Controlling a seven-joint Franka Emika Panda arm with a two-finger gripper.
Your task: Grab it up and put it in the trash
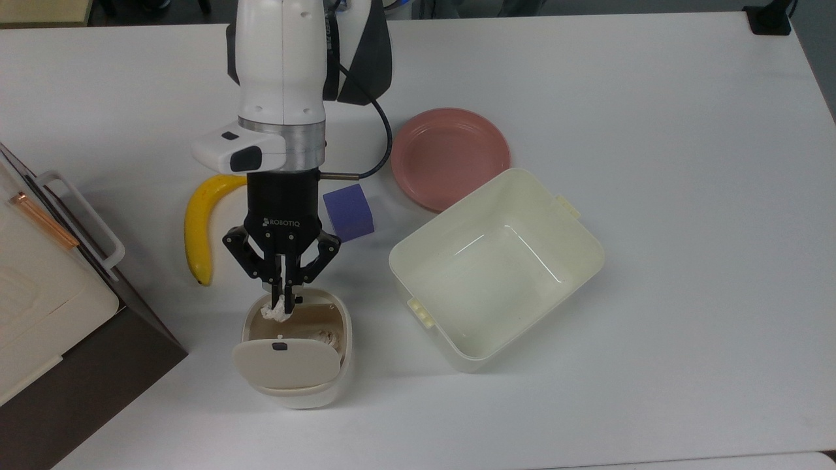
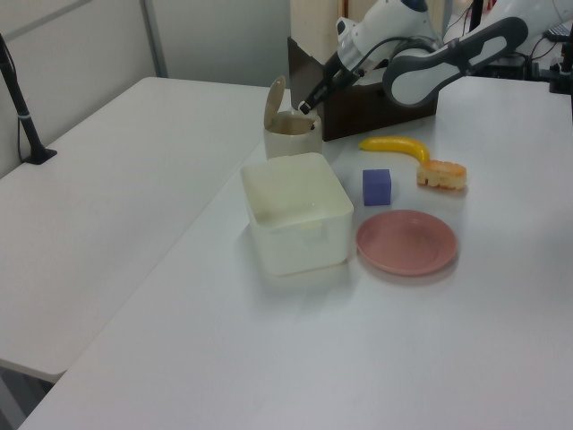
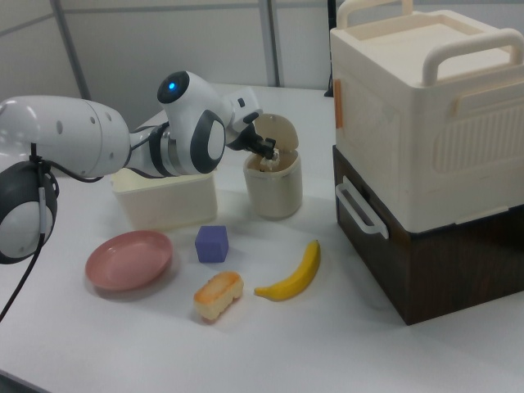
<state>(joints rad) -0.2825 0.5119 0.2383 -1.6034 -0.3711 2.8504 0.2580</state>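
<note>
My gripper (image 1: 283, 297) points down, shut on the small off-white paper wad (image 1: 277, 311). The wad hangs over the far edge of the trash bin's opening. The trash (image 1: 345, 339) is a small beige rounded bin whose flap lid (image 1: 285, 367) with a black knob is swung open. Another pale crumpled bit (image 1: 326, 337) lies inside it. In the left view the gripper (image 2: 305, 105) sits just above the bin (image 2: 291, 136). In the right view the gripper (image 3: 273, 151) reaches over the bin (image 3: 274, 195).
A banana (image 1: 196, 228) and a purple cube (image 1: 349, 212) flank the gripper. A pink plate (image 1: 449, 156) and a cream tub (image 1: 400, 261) lie to the top view's right. A bread roll (image 3: 218, 296) rests near the cube. A cream box on a dark base (image 1: 39, 294) stands at the top view's left.
</note>
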